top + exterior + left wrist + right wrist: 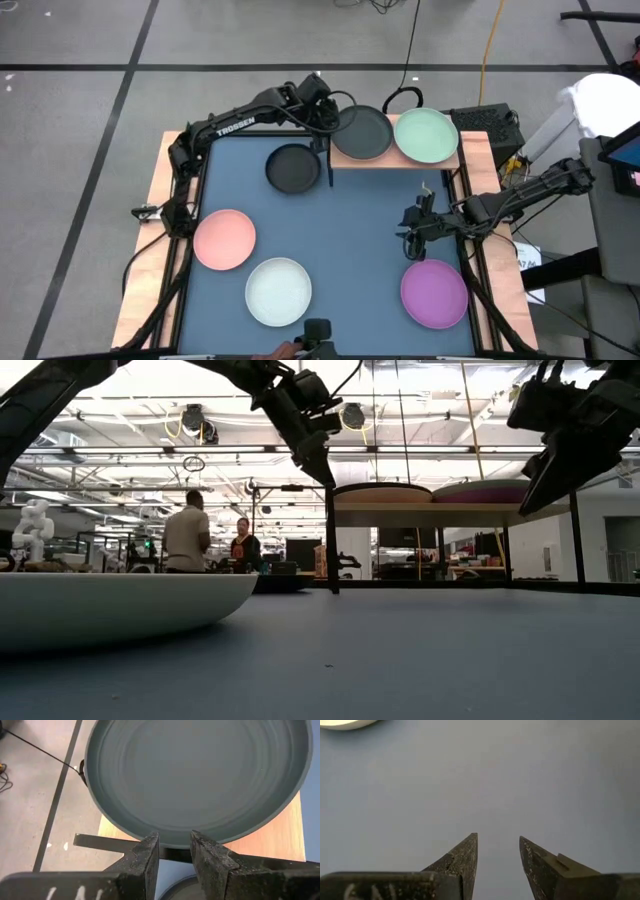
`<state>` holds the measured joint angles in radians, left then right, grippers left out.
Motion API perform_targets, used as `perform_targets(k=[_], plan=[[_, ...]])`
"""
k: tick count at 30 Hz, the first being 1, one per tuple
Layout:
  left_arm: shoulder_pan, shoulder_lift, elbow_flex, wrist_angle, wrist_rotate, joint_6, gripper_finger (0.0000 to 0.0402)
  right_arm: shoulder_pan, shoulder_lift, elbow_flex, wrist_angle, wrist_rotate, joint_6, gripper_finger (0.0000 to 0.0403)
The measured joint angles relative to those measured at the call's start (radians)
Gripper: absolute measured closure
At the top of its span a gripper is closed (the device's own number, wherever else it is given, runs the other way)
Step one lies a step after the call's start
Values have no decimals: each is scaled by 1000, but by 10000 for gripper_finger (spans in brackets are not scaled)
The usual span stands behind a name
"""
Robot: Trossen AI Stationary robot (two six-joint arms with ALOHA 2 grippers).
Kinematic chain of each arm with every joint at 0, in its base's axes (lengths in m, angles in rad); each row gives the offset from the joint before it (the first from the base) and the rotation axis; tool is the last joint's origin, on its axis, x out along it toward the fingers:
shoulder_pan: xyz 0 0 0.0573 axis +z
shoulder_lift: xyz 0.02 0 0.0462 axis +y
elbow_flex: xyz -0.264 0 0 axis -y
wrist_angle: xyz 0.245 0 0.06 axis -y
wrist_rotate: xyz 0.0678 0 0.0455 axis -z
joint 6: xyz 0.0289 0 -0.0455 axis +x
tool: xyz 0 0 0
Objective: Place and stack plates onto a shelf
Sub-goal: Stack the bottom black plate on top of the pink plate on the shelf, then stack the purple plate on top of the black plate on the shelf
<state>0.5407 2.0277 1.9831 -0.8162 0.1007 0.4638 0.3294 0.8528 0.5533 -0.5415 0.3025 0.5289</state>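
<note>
Six plates show in the high view: two dark grey, one pale green, one pink, one whitish, one purple — all round, shallow and matte, each with a raised rim. One dark grey plate (361, 132) and the pale green plate (426, 136) sit side by side on the shelf (452, 157), a small rectangular board of light wood raised on thin dark legs at the far edge of the blue table (350, 240). The grey one overhangs the shelf's back edge. The second dark grey plate (292, 168) lies on the blue surface just beside the shelf's left corner. The pink plate (224, 239) and the whitish plate (278, 291) lie near each other on the near left; the purple plate (434, 293) lies alone on the near right.

The left gripper (322, 112) is at the near-left rim of the grey plate on the shelf. In the left wrist view its two rough dark fingers (148, 855) stand a narrow gap apart just short of that rim, gripping nothing; faint concentric rings show in the plate's smooth face.

The right gripper (415, 222) hovers over bare table just above the purple plate, its fingers (465, 855) spread moderately wide and empty. The table surface is smooth and evenly blue, edged by long pale wooden strips (150, 250).
</note>
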Motion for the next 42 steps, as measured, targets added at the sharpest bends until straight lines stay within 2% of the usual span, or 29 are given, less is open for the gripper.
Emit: perform_targets(k=[8,13,23,26,29,32,38,42], plan=[[-1,-2,0,-9,-1,9,284,0,0,0,22,-36,1,275],[-1,-70,0,-46,-1,-4,284,0,0,0,63,-77,-7,275],[-95,-181,1,-374,23,-58,284,6,0,0,59,-106,5,275],[-147,-186,-26,-419,24,-82,284,24,0,0,59,-123,31,275],[-197,-238,-147,-365,27,-92,284,53,0,0,58,-124,73,275],[-233,-318,-345,-243,24,-127,284,86,0,0,58,-123,113,275],[-300,-494,-724,32,-63,-228,284,142,0,0,49,-91,168,275],[-337,-585,-901,133,-106,-296,284,155,0,0,51,-92,239,275]])
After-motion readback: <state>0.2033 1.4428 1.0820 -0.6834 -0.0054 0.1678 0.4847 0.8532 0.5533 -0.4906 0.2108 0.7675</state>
